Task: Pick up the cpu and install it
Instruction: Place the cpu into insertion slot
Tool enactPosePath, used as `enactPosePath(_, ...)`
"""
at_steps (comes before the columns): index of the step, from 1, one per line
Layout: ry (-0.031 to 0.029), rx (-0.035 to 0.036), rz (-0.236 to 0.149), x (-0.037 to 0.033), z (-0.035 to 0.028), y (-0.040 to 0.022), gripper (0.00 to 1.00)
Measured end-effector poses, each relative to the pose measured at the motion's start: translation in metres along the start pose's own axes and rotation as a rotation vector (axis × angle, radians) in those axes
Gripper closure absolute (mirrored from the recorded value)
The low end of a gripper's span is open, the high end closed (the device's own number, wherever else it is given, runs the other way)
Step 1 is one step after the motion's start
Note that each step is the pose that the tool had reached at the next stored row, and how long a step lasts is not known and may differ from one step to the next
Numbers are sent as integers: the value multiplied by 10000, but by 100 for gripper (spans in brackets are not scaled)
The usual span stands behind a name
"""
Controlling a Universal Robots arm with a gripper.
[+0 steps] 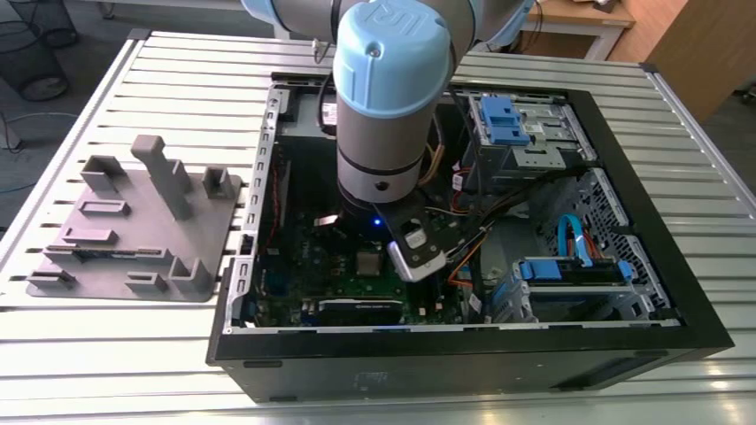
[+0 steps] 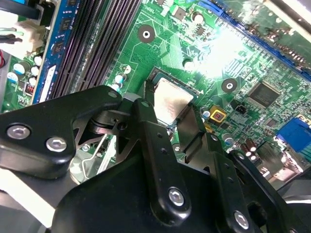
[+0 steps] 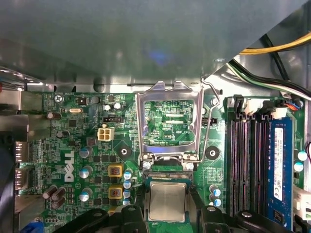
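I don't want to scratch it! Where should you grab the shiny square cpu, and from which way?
By two opposite side edges, coming straight down from above. The cpu is thin and lies flat over the motherboard, so only its edges offer a pinch.

Shiny square cpu (image 3: 166, 201), flat, at socket (image 3: 167, 177)

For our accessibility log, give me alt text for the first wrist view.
The cpu, silver top up, sits at the socket on the green motherboard, the gripper straddling it. The metal socket frame lies open beside it.
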State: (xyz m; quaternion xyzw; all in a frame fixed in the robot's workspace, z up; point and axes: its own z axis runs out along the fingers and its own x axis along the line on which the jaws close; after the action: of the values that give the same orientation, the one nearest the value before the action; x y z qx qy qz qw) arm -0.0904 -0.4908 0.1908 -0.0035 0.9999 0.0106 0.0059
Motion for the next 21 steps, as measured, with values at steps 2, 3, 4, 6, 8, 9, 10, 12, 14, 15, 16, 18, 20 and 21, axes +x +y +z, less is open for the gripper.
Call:
enactPosePath(2, 0, -24, -87, 0, 1, 1, 56)
enactPosePath(3, 1, -25, -96, -1, 0, 1, 56)
enactPosePath(4, 1, -25, -97, -1, 1, 0, 56)
enactPosePath(6, 1, -25, -97, 0, 0, 0, 56)
enactPosePath(8, 2, -27, -107, -2, 0, 0, 56)
enactPosePath(9, 3, -31, -132, -4, 0, 0, 56)
enactPosePath(10, 4, -39, -165, -7, 0, 0, 56)
enactPosePath(12, 4, -63, -222, -8, 0, -1, 56)
enactPosePath(14, 4, -74, -233, -10, -2, 0, 56)
enactPosePath(15, 3, -77, -236, -10, -4, 1, 56)
enactPosePath(16, 2, -78, -238, -10, -4, 1, 56)
enactPosePath(18, 3, -79, -255, -10, -5, 0, 56)
enactPosePath(20, 5, -76, -279, -10, -6, -3, 56)
enactPosePath(21, 6, -76, -282, -9, -6, -6, 56)
